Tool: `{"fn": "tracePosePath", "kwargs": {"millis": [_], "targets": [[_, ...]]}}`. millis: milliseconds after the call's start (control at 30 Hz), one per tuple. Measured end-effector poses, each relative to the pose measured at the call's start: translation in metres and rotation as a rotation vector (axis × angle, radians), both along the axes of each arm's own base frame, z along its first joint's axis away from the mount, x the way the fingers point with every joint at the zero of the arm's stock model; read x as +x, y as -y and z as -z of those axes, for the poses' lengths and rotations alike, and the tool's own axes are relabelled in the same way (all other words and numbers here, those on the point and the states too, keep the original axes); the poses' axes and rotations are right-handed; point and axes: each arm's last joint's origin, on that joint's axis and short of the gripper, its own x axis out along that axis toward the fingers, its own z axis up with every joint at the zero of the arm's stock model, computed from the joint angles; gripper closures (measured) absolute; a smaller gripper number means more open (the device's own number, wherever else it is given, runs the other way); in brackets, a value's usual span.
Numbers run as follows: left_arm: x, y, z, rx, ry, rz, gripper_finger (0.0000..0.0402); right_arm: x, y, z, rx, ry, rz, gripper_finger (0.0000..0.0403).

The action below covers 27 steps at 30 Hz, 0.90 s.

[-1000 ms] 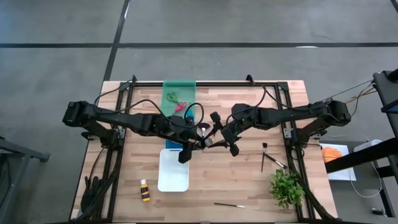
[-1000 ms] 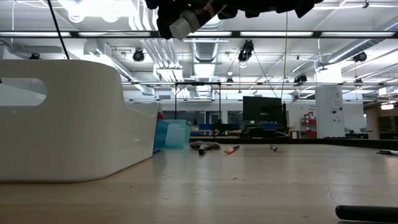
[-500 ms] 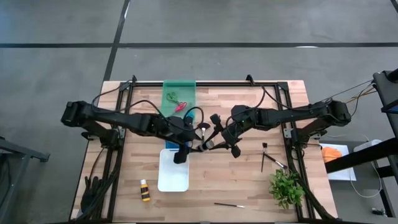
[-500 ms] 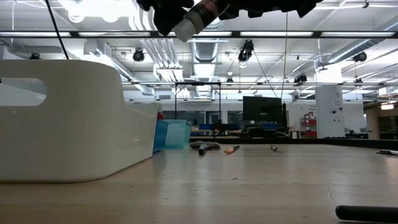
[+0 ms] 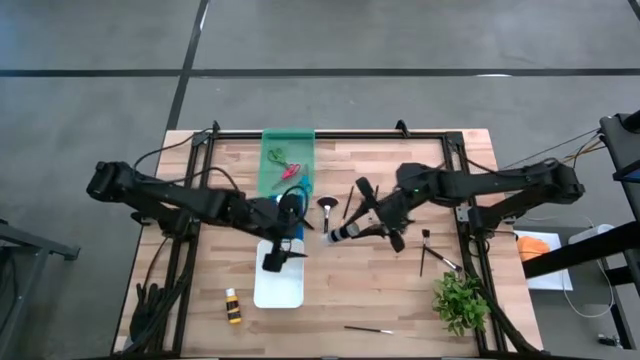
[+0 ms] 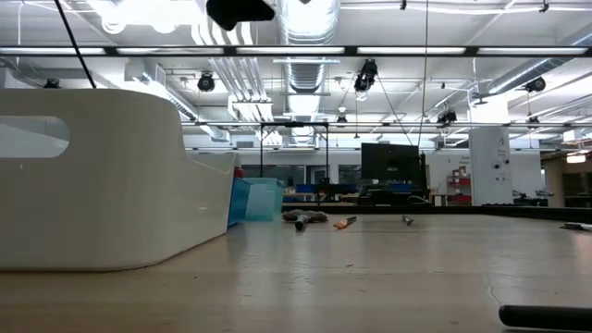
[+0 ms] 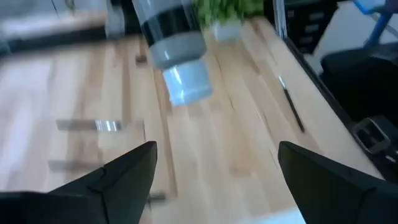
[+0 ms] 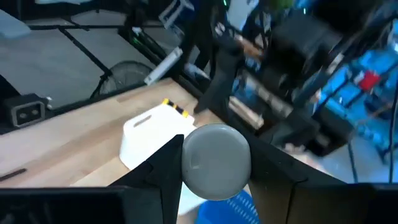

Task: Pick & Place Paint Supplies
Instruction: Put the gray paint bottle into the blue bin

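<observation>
Bottle [image 5: 343, 234] was held in line with the right gripper's fingers, clear above the table [image 5: 400, 290], jaws clamped on its body, likely for handover. Left gripper [image 5: 274, 262] was over the white tray [image 5: 290, 295], jaws spread, empty. Versus a second earlier: left had released and withdrawn.

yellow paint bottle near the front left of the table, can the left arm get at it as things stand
Probably yes. The left tool is open and empty above the white tray, and the yellow paint bottle lies on bare wood beside that tray, nothing over it.
</observation>
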Motion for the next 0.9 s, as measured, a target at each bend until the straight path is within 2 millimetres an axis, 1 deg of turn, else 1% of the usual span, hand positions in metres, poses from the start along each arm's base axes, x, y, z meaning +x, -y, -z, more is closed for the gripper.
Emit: {"fn": "tracePosePath", "kwargs": {"millis": [133,233,300,400,467,600,667,767,900], "targets": [[0.003,0.015,0.02,0.14,0.202,0.001,0.0056,-0.018,-0.007,-0.012,0.001,0.071,-0.029,0.0259],[0.001,0.023,0.034,0.268,0.378,-0.084,0.0056,-0.031,-0.008,-0.02,0.009,0.143,-0.035,0.0259],[0.001,0.026,0.04,0.317,0.528,-0.173,0.0056,-0.039,-0.009,-0.025,0.015,0.194,-0.032,0.0259],[0.004,0.029,0.053,0.407,0.666,-0.225,0.0056,-0.049,-0.009,-0.028,0.023,0.276,-0.036,0.0259],[0.011,0.031,0.061,0.47,0.705,-0.227,0.0056,-0.051,-0.009,-0.026,0.026,0.321,-0.036,0.0259],[0.036,0.039,0.064,0.601,0.708,-0.249,0.0056,-0.05,-0.008,-0.02,0.04,0.367,-0.006,0.0259],[0.05,0.044,0.061,0.67,0.699,-0.274,0.0056,-0.048,-0.008,-0.015,0.036,0.357,0.018,0.0259],[0.064,0.049,0.052,0.75,0.704,-0.298,0.0056,-0.045,-0.007,-0.014,0.038,0.354,0.027,0.0259],[0.068,0.049,0.041,0.797,0.691,-0.375,0.0064,-0.048,-0.007,-0.016,0.041,0.363,0.027,0.0259]]}}
